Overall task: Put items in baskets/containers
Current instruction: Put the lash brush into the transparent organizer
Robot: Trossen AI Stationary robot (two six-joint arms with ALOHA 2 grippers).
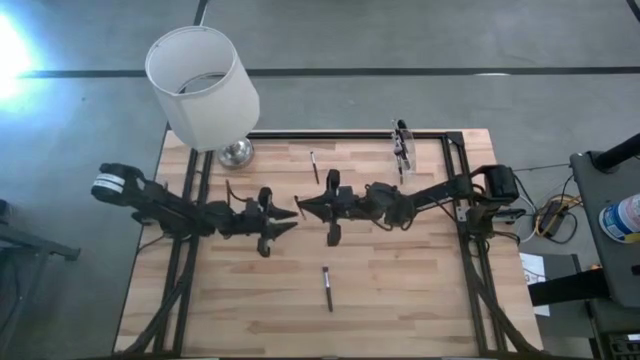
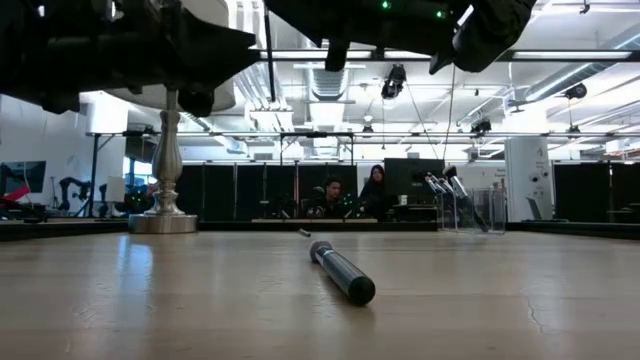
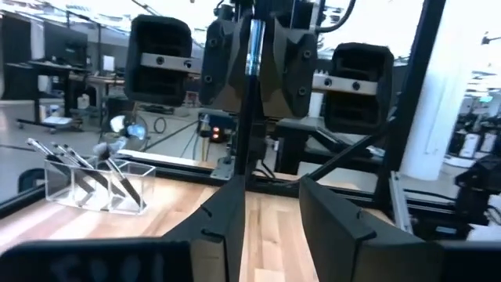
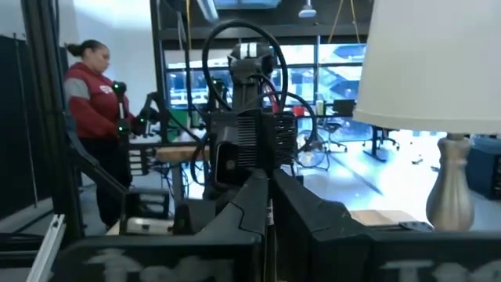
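Note:
My two grippers face each other above the table's middle. My right gripper (image 1: 303, 207) is shut on a thin brush (image 3: 249, 149), which shows upright in the left wrist view. My left gripper (image 1: 288, 213) stands open just left of it, its fingers (image 3: 227, 219) apart and touching nothing. One dark brush (image 1: 327, 288) lies flat on the table nearer the front edge, and another (image 1: 314, 167) lies farther back. The clear container (image 1: 402, 148) stands at the far right edge with several brushes leaning in it. My right gripper pinches the brush between its two fingers at its silvery part (image 3: 252, 53), near the upper end. The fingers come in about level from the table's right and lie across the brush. The brush stands upright and clear of the table, its dark length hanging below the fingers.
A lamp with a big white shade (image 1: 200, 85) and a metal foot (image 1: 236, 152) stands at the far left. Black frame rails (image 1: 350, 133) run along the table's far edge and sides. Bare wood (image 1: 400, 290) lies at the front right. People sit beyond the table (image 2: 345, 200).

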